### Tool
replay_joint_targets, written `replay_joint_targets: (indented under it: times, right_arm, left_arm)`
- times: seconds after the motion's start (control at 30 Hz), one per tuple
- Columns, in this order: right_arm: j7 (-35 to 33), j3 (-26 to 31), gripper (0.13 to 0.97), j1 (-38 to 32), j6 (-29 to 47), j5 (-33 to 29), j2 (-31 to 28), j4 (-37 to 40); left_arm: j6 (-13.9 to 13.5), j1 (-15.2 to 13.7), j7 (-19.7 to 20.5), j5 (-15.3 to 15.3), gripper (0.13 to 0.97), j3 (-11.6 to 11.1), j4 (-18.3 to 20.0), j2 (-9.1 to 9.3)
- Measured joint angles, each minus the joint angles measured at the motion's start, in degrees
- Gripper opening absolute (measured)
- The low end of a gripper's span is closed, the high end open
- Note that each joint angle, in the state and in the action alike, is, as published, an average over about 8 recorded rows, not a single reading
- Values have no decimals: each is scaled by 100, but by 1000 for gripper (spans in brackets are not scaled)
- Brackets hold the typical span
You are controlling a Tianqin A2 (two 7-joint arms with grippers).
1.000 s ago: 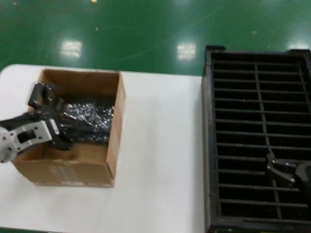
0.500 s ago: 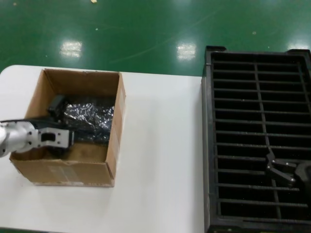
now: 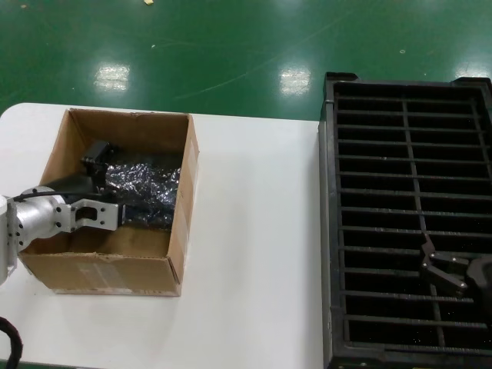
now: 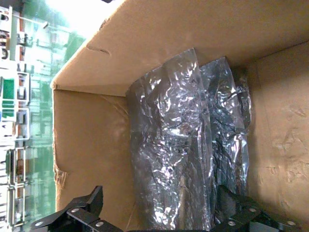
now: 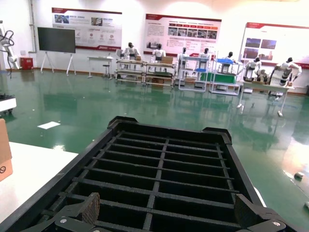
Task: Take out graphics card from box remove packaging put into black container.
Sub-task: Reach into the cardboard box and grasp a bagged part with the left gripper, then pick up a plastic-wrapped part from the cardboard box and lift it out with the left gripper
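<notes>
packaging (image 4: 188,145) lies crinkled inside the box (image 3: 115,261) on the table (image 3: 254,231) | our left gripper (image 4: 159,217) straddles its end, spread wide, not clamped | our right gripper (image 5: 169,212) hangs released above the black container (image 3: 407,215)

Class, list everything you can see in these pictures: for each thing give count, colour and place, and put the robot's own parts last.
Brown corrugated cardboard box: one, brown, on the table's left part.
Crinkly shiny plastic bags: at least two, silver-grey, standing side by side inside the box.
Large black slotted plastic crate: one, black, at the table's right end, its visible slots empty.
White table: one, white, under the box.
Green floor: glossy green, beyond the table.
Left gripper: one, black, open, inside the box astride the bags.
Right gripper: one, black, open, above the crate.
</notes>
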State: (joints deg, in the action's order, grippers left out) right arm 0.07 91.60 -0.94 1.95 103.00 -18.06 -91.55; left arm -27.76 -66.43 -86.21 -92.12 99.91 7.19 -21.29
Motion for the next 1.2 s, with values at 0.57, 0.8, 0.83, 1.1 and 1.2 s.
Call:
replay_joint_targets:
  times: [0.57,0.8,0.83,1.1,1.2]
  right_arm:
    - [0,0,966,0,0,0,0,0]
    - [0,0,966,0,0,0,0,0]
    - [0,0,966,0,0,0,0,0]
    - [0,0,966,0,0,0,0,0]
    - [0,0,966,0,0,0,0,0]
  left_arm:
    - [-31,-11,-965,-378,585,-394,-323,60]
    - [-18,26,-1191,-471,398,-497,-310,59]
    - [-17,34,-1224,-488,398,-515,-301,57]
    - [-46,126,-1373,-574,246,-614,-88,16]
    - [-56,207,-1316,-569,246,-614,117,-16]
